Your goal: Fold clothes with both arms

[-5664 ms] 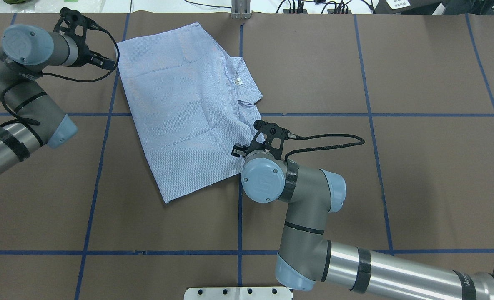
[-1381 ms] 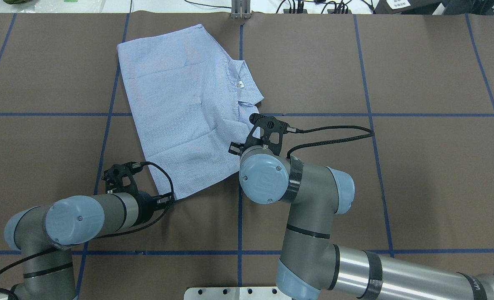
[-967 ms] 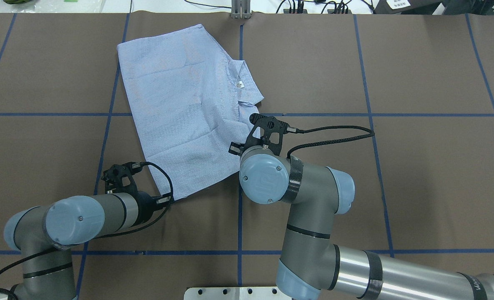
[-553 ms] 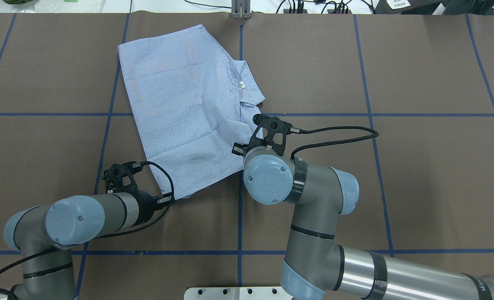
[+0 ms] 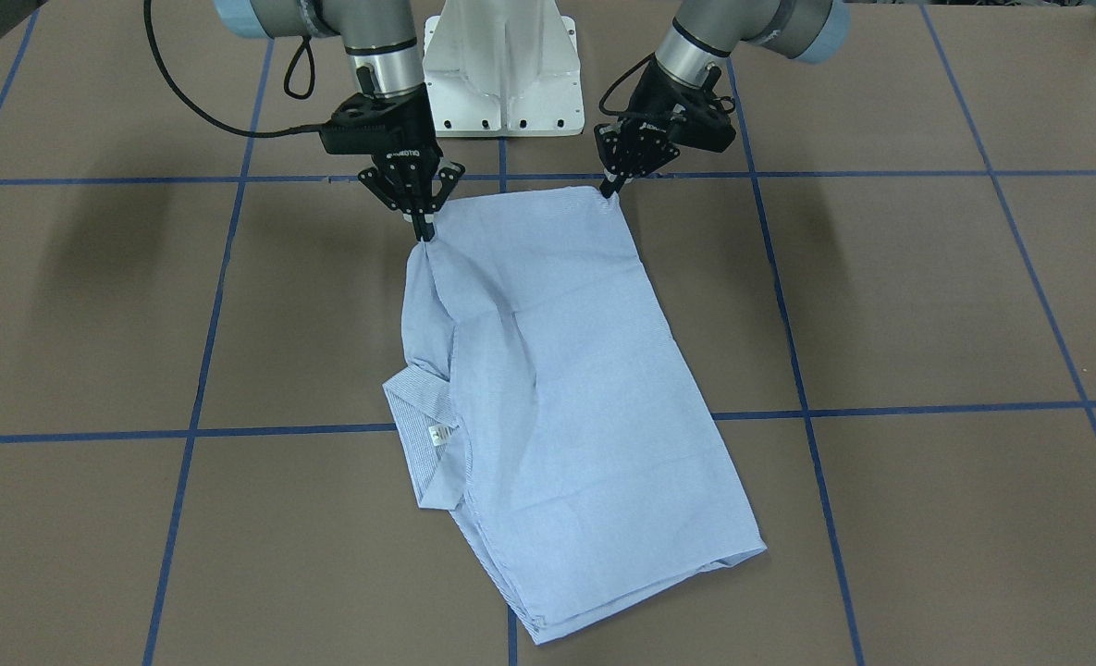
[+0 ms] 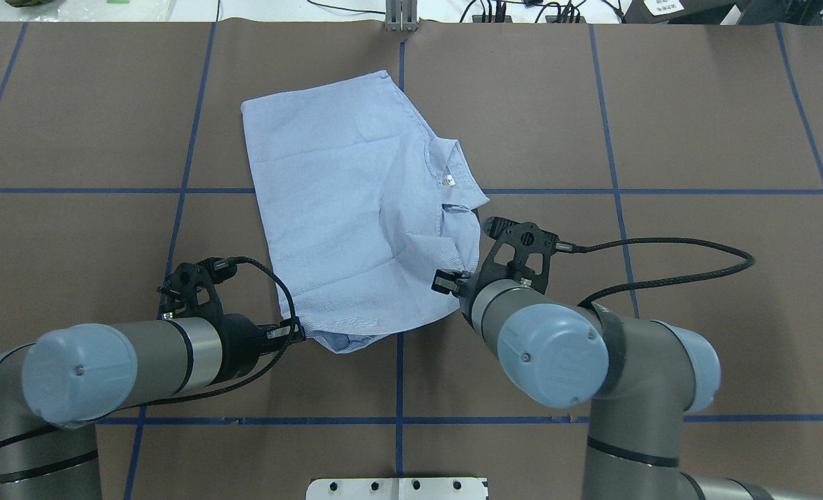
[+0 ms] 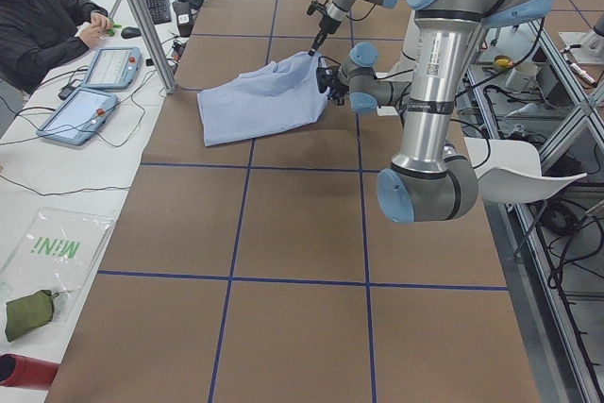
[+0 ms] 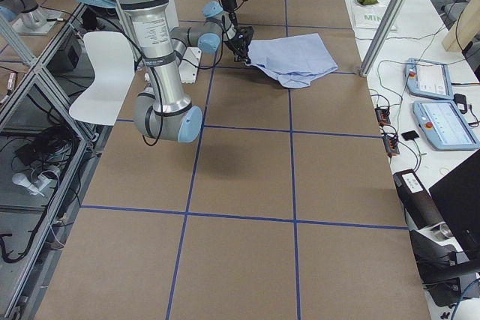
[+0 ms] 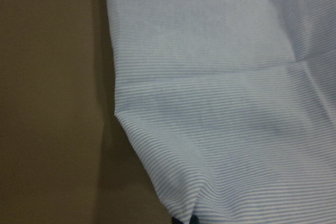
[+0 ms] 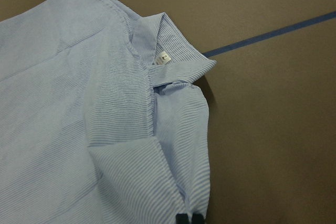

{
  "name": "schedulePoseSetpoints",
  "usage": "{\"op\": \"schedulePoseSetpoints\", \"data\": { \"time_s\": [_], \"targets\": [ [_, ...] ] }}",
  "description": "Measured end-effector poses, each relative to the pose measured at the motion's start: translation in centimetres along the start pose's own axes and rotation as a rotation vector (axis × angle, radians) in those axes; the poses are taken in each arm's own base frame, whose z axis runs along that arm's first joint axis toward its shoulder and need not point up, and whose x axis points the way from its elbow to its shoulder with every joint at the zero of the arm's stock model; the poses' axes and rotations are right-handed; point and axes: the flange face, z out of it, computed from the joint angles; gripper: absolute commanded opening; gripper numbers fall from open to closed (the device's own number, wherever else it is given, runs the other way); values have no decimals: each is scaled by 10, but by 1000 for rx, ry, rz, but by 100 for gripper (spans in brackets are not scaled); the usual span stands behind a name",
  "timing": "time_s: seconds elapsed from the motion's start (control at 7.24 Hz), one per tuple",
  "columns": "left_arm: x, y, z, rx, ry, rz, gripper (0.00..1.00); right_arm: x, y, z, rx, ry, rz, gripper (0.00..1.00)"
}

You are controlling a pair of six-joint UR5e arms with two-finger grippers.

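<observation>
The light blue striped shirt (image 6: 342,208) lies folded on the brown table, its collar and white neck label (image 6: 446,180) on the right side in the overhead view. My left gripper (image 6: 293,332) is shut on the shirt's near left corner, and my right gripper (image 6: 453,281) is shut on the near right corner below the collar. In the front-facing view the left gripper (image 5: 614,190) and right gripper (image 5: 427,231) hold that edge a little off the table. It sags between them. The right wrist view shows the label (image 10: 164,59). Striped cloth (image 9: 226,103) fills the left wrist view.
Blue tape lines (image 6: 398,375) divide the brown table cover into squares. The white pedestal base (image 5: 501,65) stands at the robot's edge. A person (image 7: 38,25) sits at a side desk with tablets (image 7: 80,110) beyond the table's far edge.
My left arm came from the far left corner to the shirt's near left corner. Both grippers then pulled the near edge up, dragging the shirt right and toward the robot.
</observation>
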Motion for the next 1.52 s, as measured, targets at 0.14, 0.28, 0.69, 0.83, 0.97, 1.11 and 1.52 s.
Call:
{"op": "schedulePoseSetpoints", "data": {
  "time_s": [0.14, 0.28, 0.69, 0.83, 0.97, 1.11, 1.52],
  "targets": [
    [15, 6, -27, -21, 18, 0, 0, 9, 21, -36, -23, -15, -18, 0],
    [28, 13, -55, -43, 28, 0, 0, 17, 40, -76, -50, -29, -31, 0],
    [48, 24, -109, -98, -13, 4, 0, 33, 42, -152, -85, 0, -55, 0],
    [49, 24, -95, -95, -49, 7, 0, 25, 39, -137, -58, 34, -56, 0],
    [53, 19, -74, -79, -76, 12, 0, 7, 30, -112, -16, 69, -54, 0],
    [62, 4, -55, -47, -88, 31, 0, -11, 13, -91, 22, 96, -54, 0],
    [77, -75, -26, 88, -133, 117, 0, -37, -43, -51, 79, 116, -45, 0]
  ]
}}
